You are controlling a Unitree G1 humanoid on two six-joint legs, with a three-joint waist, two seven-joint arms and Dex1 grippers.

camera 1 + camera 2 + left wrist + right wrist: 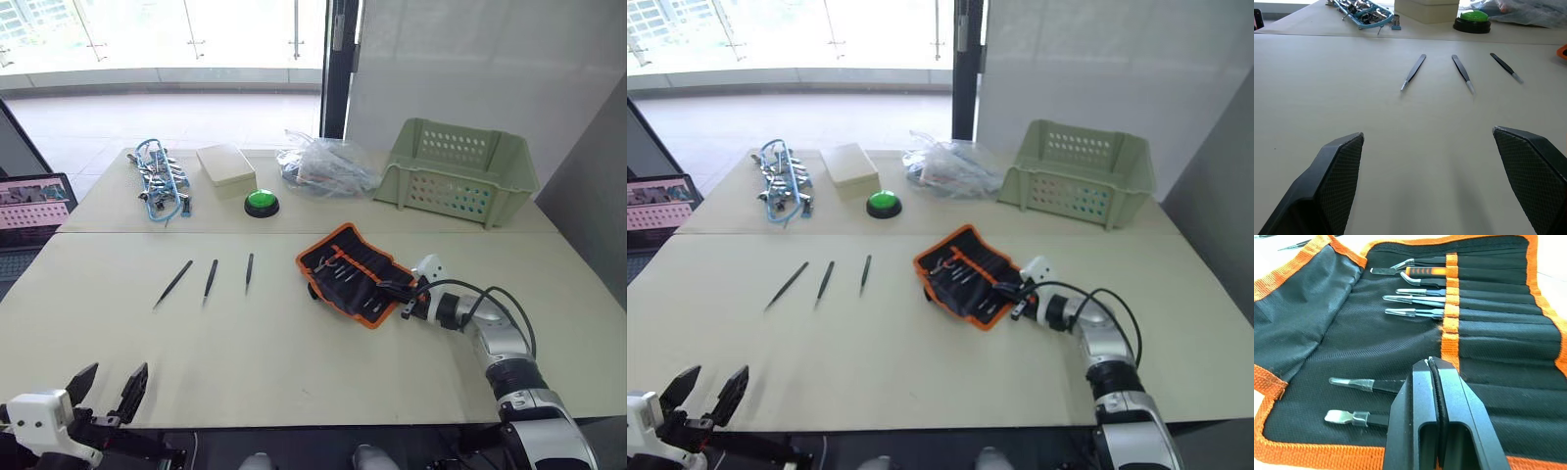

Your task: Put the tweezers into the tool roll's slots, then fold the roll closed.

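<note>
The left gripper [106, 387] hangs spread wide at the desk's [294, 362] near edge. The right gripper [1431, 363], pinched together, rests on the open tool roll [355, 272]; it should release cleanly. Three tweezers [210, 279] lie apart, unobstructed. Beyond: green button [262, 203], basket [457, 169]

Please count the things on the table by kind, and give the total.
Loose tweezers: 3
Tool roll: 1
Basket: 1
Green button: 1
Beige box: 1
Plastic bag: 1
Blue clip tangle: 1
Total: 9
</note>
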